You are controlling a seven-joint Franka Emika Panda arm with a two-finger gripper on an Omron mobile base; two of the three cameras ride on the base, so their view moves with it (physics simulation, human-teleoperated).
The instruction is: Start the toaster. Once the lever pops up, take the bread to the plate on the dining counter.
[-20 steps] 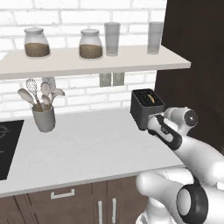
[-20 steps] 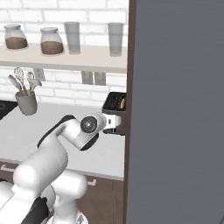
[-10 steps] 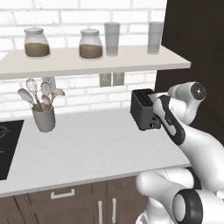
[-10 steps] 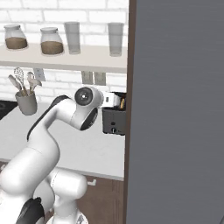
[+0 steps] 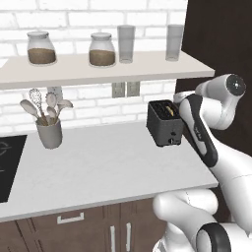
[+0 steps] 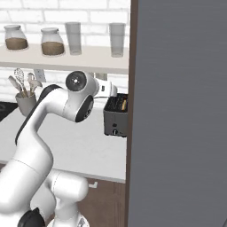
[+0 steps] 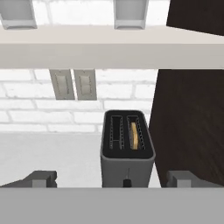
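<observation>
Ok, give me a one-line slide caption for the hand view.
Hand view: open end effector faces the toaster, bread sitting in its right slot, under the shelf.

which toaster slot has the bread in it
In the hand view, the right-hand slot of the toaster holds the bread, a tan slice standing on edge. The left-hand slot beside it is dark and empty.

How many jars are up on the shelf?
2. One jar sits at the shelf's left end, the other jar right of it, beside a glass.
</observation>
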